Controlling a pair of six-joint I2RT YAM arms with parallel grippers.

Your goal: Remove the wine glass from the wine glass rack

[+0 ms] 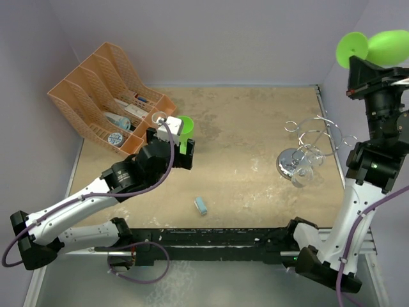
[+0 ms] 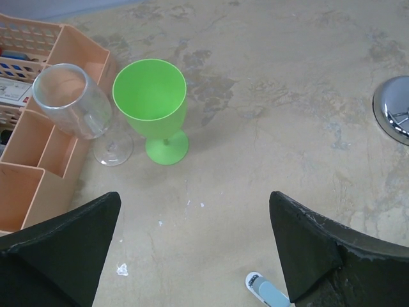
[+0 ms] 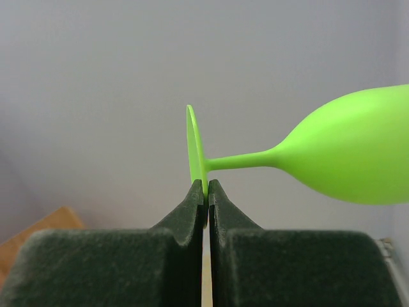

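Observation:
The chrome wine glass rack stands at the right of the table, and its round base edge shows in the left wrist view. A clear wine glass is at the rack's near side, tilted; I cannot tell how it rests. My right gripper is raised high beside the rack. It is shut on the foot of a green wine glass held sideways. My left gripper is open and empty above the table. It faces a second green wine glass and a clear wine glass, both standing upright.
An orange file organizer holding small items stands at the back left, next to the two standing glasses. A small blue and white object lies on the table near the middle front. Grey walls close in the back and sides.

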